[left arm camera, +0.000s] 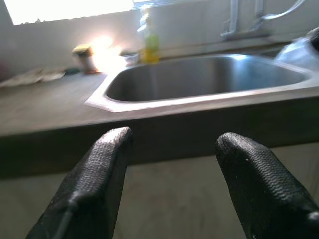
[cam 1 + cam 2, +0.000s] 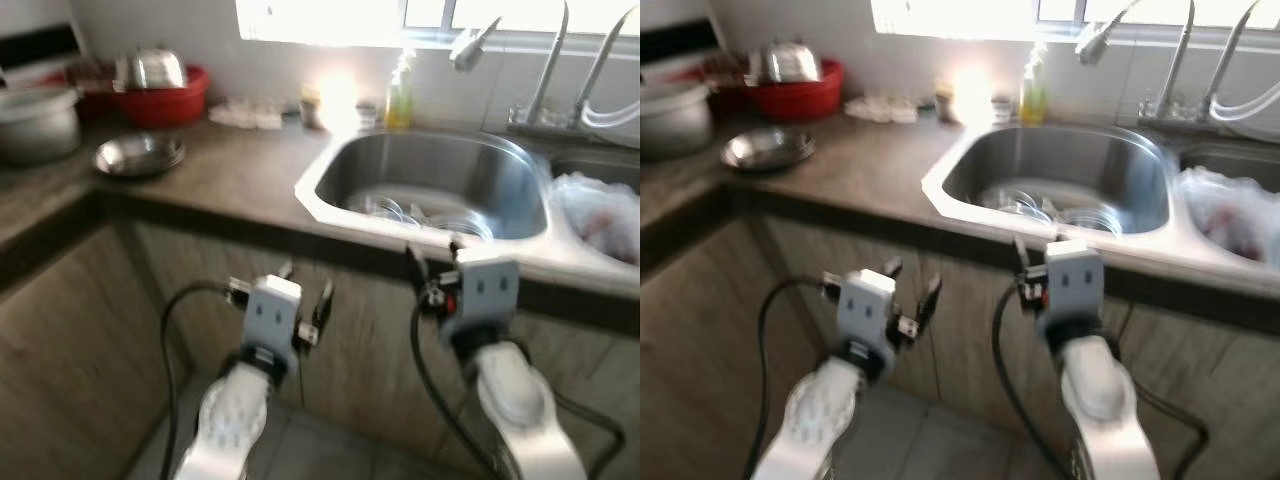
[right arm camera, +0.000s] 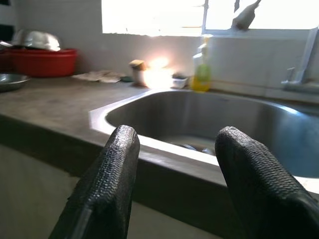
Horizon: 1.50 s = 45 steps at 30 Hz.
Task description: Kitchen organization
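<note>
Right end effector (image 2: 432,262) and left end effector (image 2: 305,290): fingers parted, empty, in front of brown worktop (image 2: 230,170) edge (overhang). Risk: advancing arms too low strikes edge before reaching stainless steel sink (image 2: 440,180) with glass dishes (image 2: 420,215).

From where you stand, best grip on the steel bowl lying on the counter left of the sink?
Probably the near rim of the steel bowl, left tool coming from above and the front. It sits upright and shallow on the counter, mouth up, so one finger inside and one outside pinches the thin lip. The walls look too sloped to clamp.
</note>
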Available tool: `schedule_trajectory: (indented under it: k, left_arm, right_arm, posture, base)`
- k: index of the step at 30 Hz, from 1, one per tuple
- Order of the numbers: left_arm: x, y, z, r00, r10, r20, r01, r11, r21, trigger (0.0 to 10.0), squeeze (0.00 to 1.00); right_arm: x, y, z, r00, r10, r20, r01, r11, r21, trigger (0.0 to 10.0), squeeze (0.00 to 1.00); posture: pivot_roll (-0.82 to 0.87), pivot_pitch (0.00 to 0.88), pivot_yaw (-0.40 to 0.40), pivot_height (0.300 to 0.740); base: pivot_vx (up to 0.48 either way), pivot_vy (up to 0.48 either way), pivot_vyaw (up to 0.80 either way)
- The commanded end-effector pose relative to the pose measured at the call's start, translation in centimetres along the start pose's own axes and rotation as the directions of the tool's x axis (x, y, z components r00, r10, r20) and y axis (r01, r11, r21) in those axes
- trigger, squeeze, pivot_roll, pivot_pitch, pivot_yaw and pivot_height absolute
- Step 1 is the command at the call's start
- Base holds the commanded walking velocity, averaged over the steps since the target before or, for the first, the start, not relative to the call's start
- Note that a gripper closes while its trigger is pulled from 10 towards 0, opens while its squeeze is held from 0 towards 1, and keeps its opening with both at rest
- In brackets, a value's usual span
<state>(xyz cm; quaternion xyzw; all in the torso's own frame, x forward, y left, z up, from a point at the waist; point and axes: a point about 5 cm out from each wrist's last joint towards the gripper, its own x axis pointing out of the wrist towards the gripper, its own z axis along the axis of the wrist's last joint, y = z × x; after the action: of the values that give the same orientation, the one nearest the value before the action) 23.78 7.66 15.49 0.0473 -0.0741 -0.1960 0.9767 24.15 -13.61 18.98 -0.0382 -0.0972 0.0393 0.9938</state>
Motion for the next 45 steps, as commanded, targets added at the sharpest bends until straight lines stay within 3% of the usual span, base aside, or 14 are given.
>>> schedule_trajectory:
  k: [1, 8, 45]
  left_arm:
    - [0.19, 0.40, 0.25, 1.000, 0.018, 0.011, -0.018, 1.000, 0.022, 10.0, 0.00]
    - [0.47, 0.40, 0.61, 0.999, 0.010, 0.032, -0.011, 0.999, 0.035, 10.0, 0.00]
    - [0.75, 0.57, 0.47, 1.000, 0.020, 0.023, -0.021, 0.999, 0.041, 10.0, 0.00]
  right_arm:
    - [0.12, 0.11, 0.22, 1.000, 0.004, 0.010, -0.004, 1.000, 0.010, 10.0, 0.00]
    - [0.21, 0.30, 0.28, 0.999, 0.029, 0.017, -0.029, 0.999, -0.013, 10.0, 0.00]
    - [0.85, 0.38, 0.34, 0.999, 0.043, 0.028, -0.042, 0.999, -0.031, 10.0, 0.00]
  posture:
    - [0.04, 0.043, -0.019, 0.740]
    - [0.04, 0.034, -0.021, 0.740]
    - [0.05, 0.033, -0.026, 0.740]
  base:
    - [0.000, 0.000, 0.00]
    - [0.000, 0.000, 0.16]
    - [0.265, 0.000, 0.80]
